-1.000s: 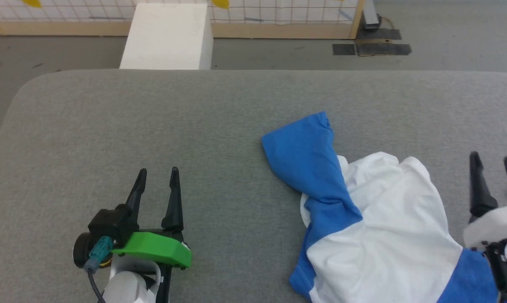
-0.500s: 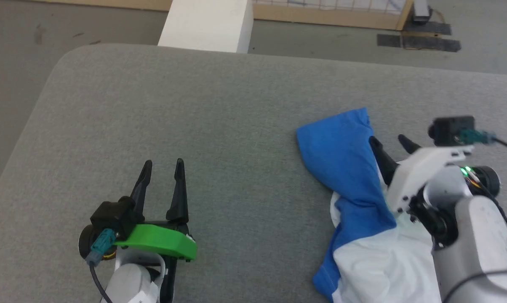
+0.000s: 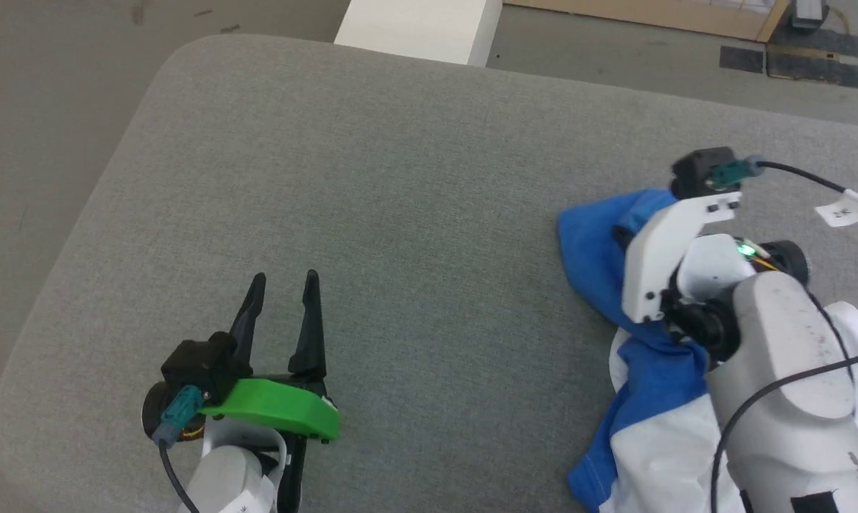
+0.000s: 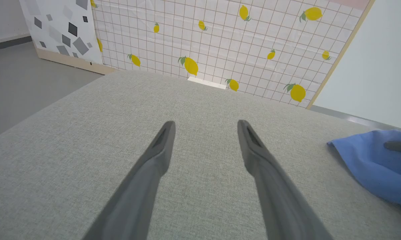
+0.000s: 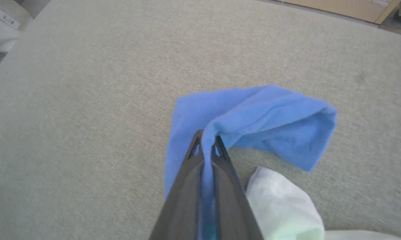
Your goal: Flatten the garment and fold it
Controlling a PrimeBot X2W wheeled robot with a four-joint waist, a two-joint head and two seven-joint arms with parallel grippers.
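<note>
Your right gripper (image 5: 207,141) pinches the blue sleeve (image 5: 270,113) of the garment (image 3: 657,456), left gripper (image 3: 283,285) open: draw it outward low and slow so nothing bunches

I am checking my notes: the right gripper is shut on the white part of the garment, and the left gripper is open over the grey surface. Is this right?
Not quite. The right wrist view shows the right gripper shut on a blue fold of the garment, not its white part. The left gripper is indeed open over the grey surface.
</note>
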